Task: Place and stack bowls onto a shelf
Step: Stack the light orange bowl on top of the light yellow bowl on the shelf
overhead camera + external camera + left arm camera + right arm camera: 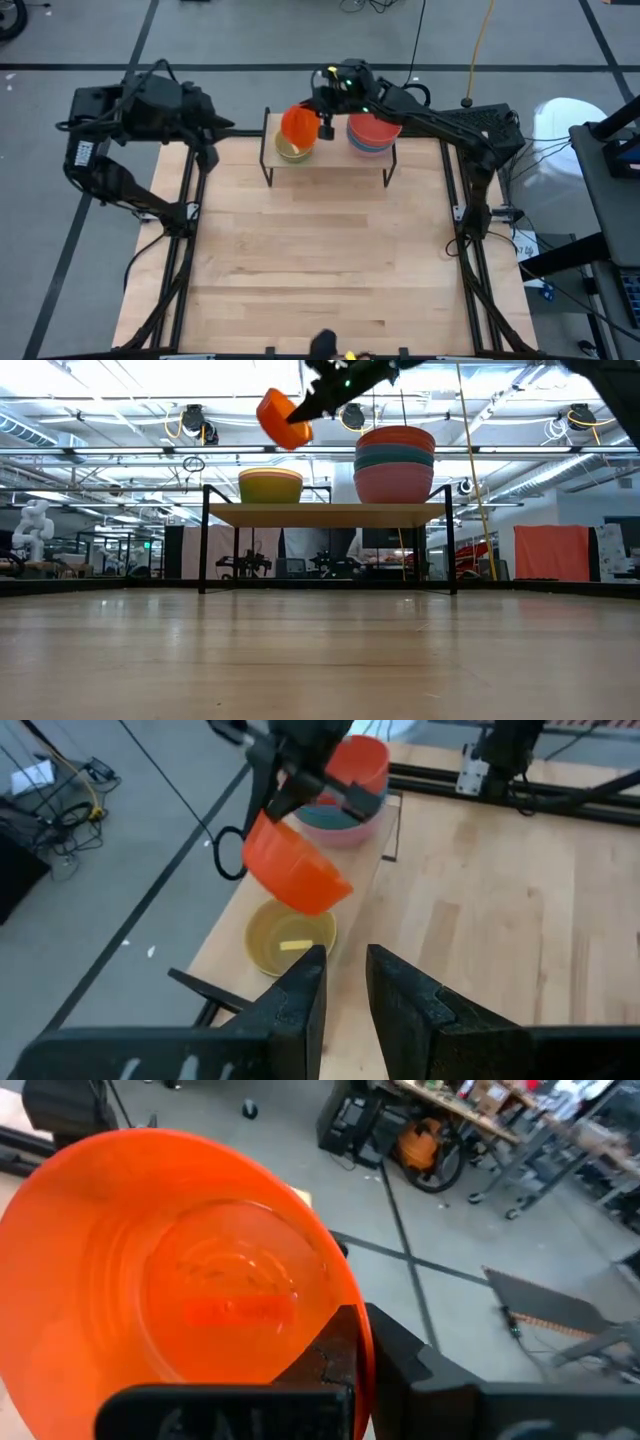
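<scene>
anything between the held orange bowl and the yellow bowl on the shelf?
Nothing: in the low view only open air separates the tilted orange plastic bowl in the right pincer from the round yellow bowl below.

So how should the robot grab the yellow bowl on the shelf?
Probably by its rim, coming straight down from above. The yellow bowl sits upright and open on the shelf, so one finger could slip inside and one outside the thin wall. Right now the orange bowl in the right gripper hangs over it.
</scene>
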